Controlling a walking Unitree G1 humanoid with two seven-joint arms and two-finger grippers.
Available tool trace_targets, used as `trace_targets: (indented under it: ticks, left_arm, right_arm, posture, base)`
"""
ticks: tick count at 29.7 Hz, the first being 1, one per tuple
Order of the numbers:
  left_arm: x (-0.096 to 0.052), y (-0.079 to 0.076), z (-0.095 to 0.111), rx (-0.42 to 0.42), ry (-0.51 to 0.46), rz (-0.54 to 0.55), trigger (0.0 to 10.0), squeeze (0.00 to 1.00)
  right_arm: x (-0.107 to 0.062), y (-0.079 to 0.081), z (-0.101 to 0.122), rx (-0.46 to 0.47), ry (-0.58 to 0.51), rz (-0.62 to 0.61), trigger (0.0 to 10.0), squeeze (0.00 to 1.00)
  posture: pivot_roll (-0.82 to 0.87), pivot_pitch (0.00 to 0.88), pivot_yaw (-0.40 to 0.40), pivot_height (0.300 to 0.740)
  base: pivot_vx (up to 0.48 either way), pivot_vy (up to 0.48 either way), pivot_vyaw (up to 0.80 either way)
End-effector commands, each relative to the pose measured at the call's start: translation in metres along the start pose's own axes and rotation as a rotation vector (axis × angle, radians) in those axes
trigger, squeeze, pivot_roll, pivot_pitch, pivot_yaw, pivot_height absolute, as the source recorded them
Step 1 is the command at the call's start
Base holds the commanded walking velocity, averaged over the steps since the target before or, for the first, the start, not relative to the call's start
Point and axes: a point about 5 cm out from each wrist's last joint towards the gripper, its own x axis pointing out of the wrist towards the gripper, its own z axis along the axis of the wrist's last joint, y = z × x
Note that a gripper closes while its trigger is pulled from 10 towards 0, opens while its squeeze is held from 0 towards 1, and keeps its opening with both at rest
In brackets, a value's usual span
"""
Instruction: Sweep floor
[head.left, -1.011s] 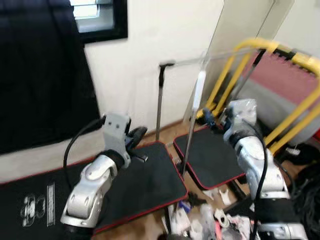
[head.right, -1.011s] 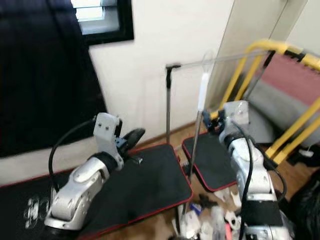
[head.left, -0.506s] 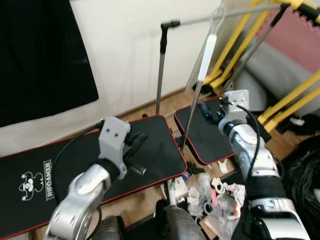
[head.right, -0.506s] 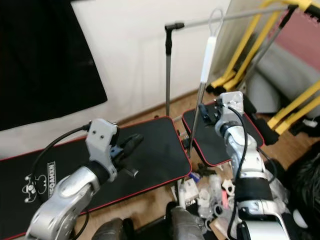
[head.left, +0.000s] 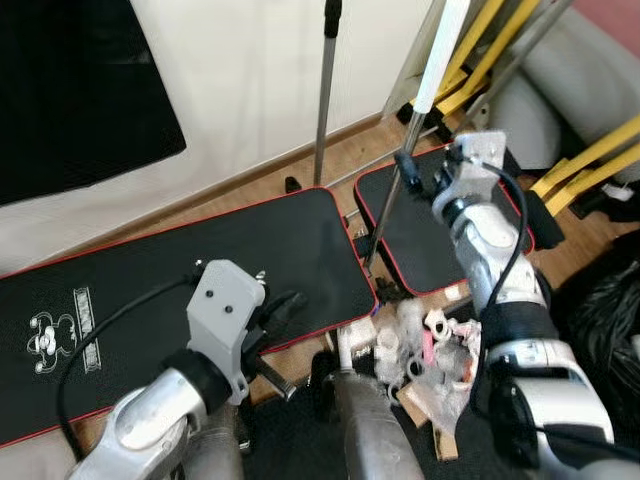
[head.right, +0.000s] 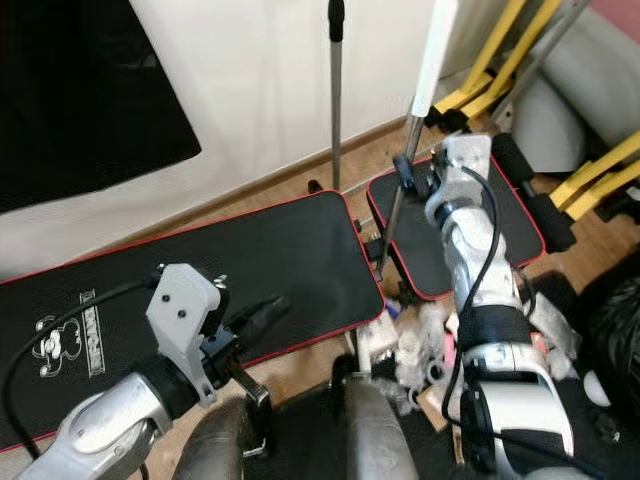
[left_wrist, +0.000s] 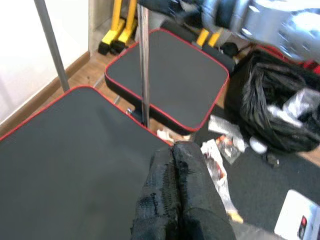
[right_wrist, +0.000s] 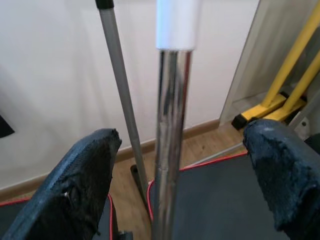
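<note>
**Right gripper at broom pole, left idle over mat**

Left gripper (left_wrist: 176, 192) at about 7 o'clock in the head view, fingers pressed together, holding nothing, above the large black mat (head.left: 180, 270). Grey stand pole (head.left: 322, 95) at 12 o'clock by the wall. Broom handle (right_wrist: 170, 145), chrome with white grip, at 1 o'clock; right gripper (right_wrist: 175, 175) spread wide either side of it, apparently not touching. Litter pile (head.left: 425, 350) at 5 o'clock, beside the small mat (head.left: 430, 235).

Two red-edged black mats (head.left: 200, 265), yellow frame (head.left: 590, 165), black bag (left_wrist: 280, 110).
</note>
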Motion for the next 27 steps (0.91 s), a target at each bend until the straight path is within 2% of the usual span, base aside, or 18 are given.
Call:
trace_targets:
  ticks: [1, 2, 9, 14, 22, 23, 25, 26, 27]
  left_arm:
    - [-0.005, -0.009, -0.001, -0.008, 0.022, -0.038, 10.0, 0.00]
    - [-0.008, -0.013, 0.002, -0.016, 0.014, -0.041, 10.0, 0.00]
    - [-0.012, -0.016, 0.005, -0.024, 0.022, -0.040, 10.0, 0.00]
    - [-0.017, -0.021, 0.007, -0.023, 0.033, -0.043, 10.0, 0.00]
    - [-0.018, -0.025, 0.006, -0.026, 0.030, -0.046, 10.0, 0.00]
    - [-0.018, -0.025, 0.006, -0.028, 0.030, -0.047, 10.0, 0.00]
    - [-0.018, -0.025, 0.006, -0.028, 0.030, -0.047, 10.0, 0.00]
    - [-0.018, -0.025, 0.006, -0.029, 0.029, -0.048, 10.0, 0.00]
    - [-0.018, -0.025, 0.006, -0.029, 0.029, -0.048, 10.0, 0.00]
  right_arm:
    - [-0.005, -0.004, -0.015, 0.013, 0.041, -0.023, 10.0, 0.00]
    - [-0.001, -0.002, -0.012, 0.026, 0.031, -0.017, 10.0, 0.00]
    - [0.009, 0.004, -0.004, 0.049, 0.006, 0.011, 10.0, 0.00]
    - [0.023, 0.009, 0.015, 0.054, -0.040, 0.019, 10.0, 0.00]
    - [0.032, 0.015, 0.023, 0.057, -0.048, 0.044, 10.0, 0.00]
    - [0.032, 0.016, 0.023, 0.054, -0.047, 0.048, 8.6, 0.00]
    - [0.032, 0.016, 0.023, 0.054, -0.047, 0.048, 8.6, 0.00]
    - [0.034, 0.017, 0.024, 0.047, -0.048, 0.039, 3.7, 0.00]
    - [0.034, 0.017, 0.024, 0.047, -0.048, 0.039, 3.7, 0.00]
  posture:
    - [0.07, 0.526, -0.130, 0.740]
    - [0.08, 0.534, -0.135, 0.740]
    - [0.08, 0.557, -0.133, 0.740]
    - [0.09, 0.576, -0.136, 0.740]
    - [0.09, 0.591, -0.147, 0.740]
    - [0.09, 0.593, -0.148, 0.740]
    - [0.09, 0.593, -0.148, 0.740]
    - [0.09, 0.598, -0.150, 0.740]
    - [0.09, 0.598, -0.150, 0.740]
  base:
    - [0.000, 0.000, 0.00]
    - [0.000, 0.000, 0.00]
    - [0.000, 0.000, 0.00]
    - [0.000, 0.000, 0.00]
    - [0.000, 0.000, 0.00]
    - [0.000, 0.000, 0.00]
    - [0.000, 0.000, 0.00]
    - [0.000, 0.000, 0.00]
    - [0.000, 0.000, 0.00]
